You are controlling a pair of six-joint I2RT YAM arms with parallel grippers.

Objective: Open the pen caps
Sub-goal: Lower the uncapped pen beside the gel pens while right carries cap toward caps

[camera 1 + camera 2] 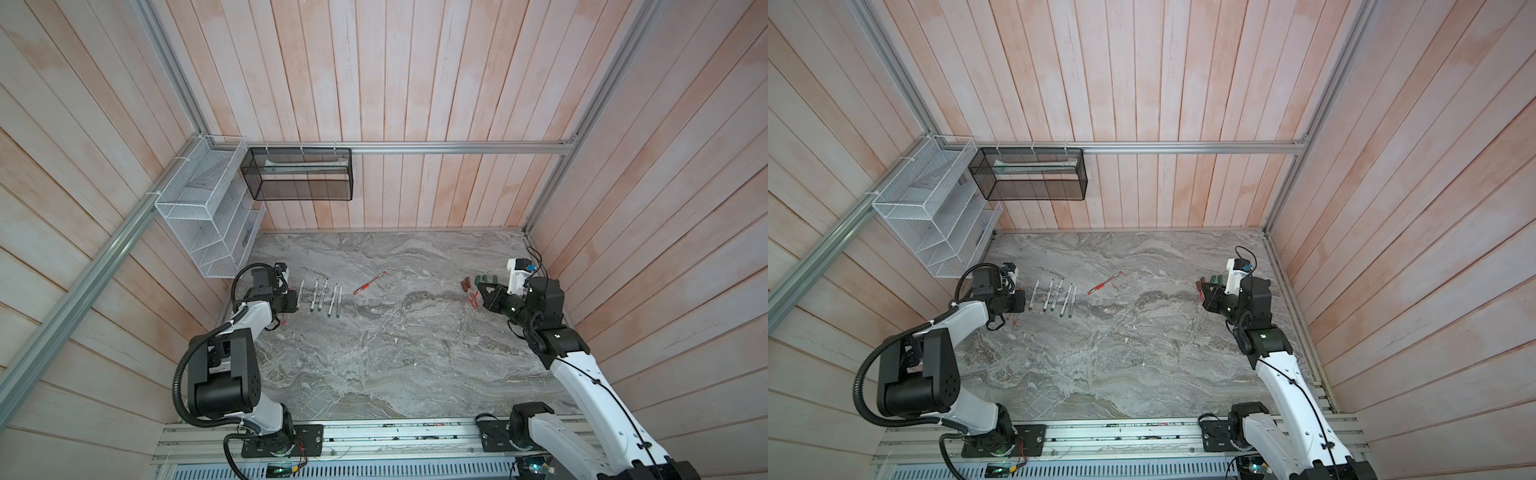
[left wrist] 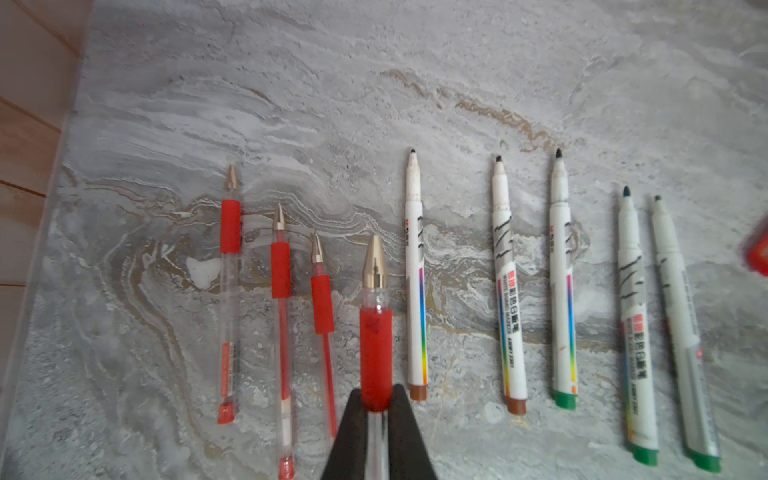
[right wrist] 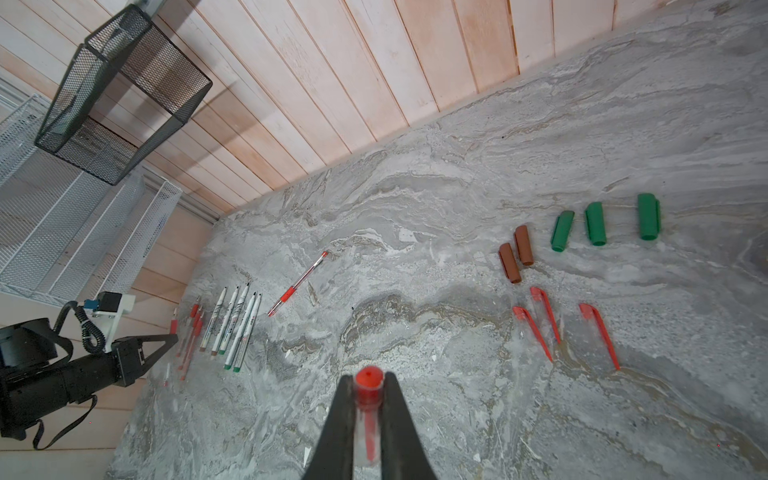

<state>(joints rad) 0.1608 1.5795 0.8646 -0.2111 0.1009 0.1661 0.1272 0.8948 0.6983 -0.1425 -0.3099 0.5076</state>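
Observation:
My left gripper (image 2: 376, 400) is shut on the clear barrel of an uncapped red pen (image 2: 376, 353), held just above the marble. Beside that pen lie three uncapped red pens (image 2: 280, 270) and several uncapped white markers (image 2: 415, 291). My right gripper (image 3: 369, 380) is shut on a red pen cap (image 3: 369, 392) with a clear sleeve, at the table's right side. On the table near it lie the pen caps: brown caps (image 3: 517, 253), green caps (image 3: 595, 223) and red clip caps (image 3: 544, 316). Another red pen (image 1: 370, 282) lies alone mid-table and looks capped.
A black mesh basket (image 1: 297, 174) and a white wire rack (image 1: 208, 216) hang on the back-left walls. Wooden walls close in the marble table (image 1: 395, 353) on three sides. The left arm's gripper (image 1: 291, 301) sits close to the left wall.

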